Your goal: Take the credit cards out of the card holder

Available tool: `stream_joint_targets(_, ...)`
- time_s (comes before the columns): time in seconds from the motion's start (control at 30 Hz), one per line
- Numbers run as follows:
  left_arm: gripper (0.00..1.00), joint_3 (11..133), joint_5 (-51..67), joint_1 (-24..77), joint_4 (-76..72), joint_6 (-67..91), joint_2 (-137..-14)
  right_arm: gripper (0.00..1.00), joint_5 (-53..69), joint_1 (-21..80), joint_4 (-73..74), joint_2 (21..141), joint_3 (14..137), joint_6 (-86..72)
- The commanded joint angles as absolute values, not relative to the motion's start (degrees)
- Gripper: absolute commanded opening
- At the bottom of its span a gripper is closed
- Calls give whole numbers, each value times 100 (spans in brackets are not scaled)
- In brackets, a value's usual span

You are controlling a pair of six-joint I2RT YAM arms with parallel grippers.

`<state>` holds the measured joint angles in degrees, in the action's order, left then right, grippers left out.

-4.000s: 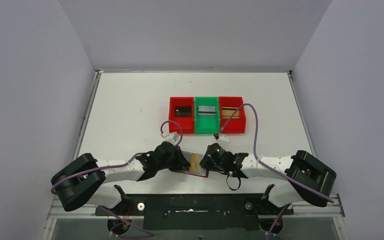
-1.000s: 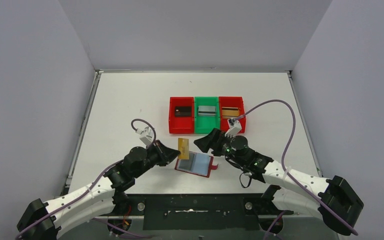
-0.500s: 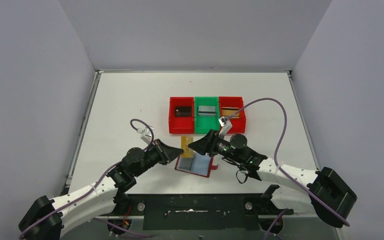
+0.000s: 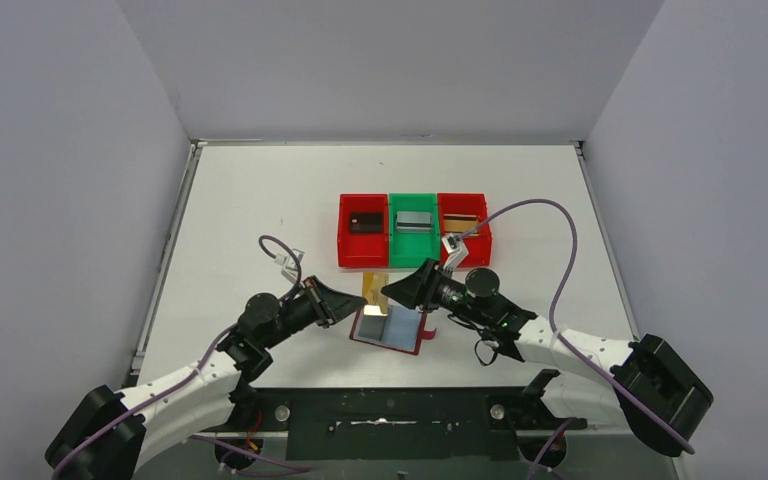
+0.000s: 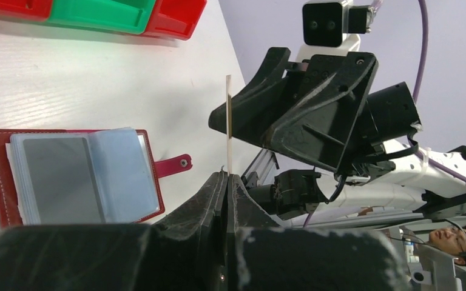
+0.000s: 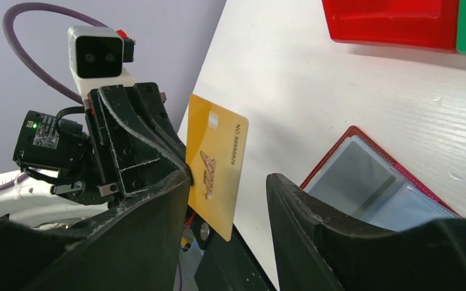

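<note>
The dark red card holder lies open on the table, its bluish sleeves up; it also shows in the left wrist view and the right wrist view. My left gripper is shut on one edge of a gold-tan credit card and holds it upright above the table, behind the holder. The card is edge-on in the left wrist view and face-on in the right wrist view. My right gripper is open, its jaws on either side of the card's free end without closing on it.
Behind the holder stands a row of three bins: a red one with a black card, a green one with a silver-grey card, a red one with a gold-tan card. The table's front edge is just in front of the holder.
Four seconds ago both grippers were down at the holder. My left gripper lifted the gold card out; my right gripper has since moved up until its open jaws straddle the card.
</note>
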<state>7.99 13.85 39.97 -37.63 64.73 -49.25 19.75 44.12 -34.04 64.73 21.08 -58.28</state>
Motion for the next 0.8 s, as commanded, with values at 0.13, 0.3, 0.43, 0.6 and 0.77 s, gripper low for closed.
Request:
stream_joint_targets(0.13,0,862,1717,3880,-4468,6576,-4891,46,2440,4289,-4207,6732,2172,-5963)
stream_joint_targets(0.3,0,795,1833,3789,-4844,6662,-5055,39,2656,4289,-4764,6889,2107,-6039)
stream_joint_targets(0.43,0,767,1978,3726,-5095,6712,-5264,30,2695,4236,-4689,6732,2106,-5950)
stream_joint_targets(0.6,0,665,2001,3697,-5299,6789,-5363,15,2917,4178,-4988,6557,2012,-6029)
stream_joint_targets(0.77,0,677,2112,3663,-5370,6815,-5404,3,2946,4149,-5046,6497,1942,-6070)
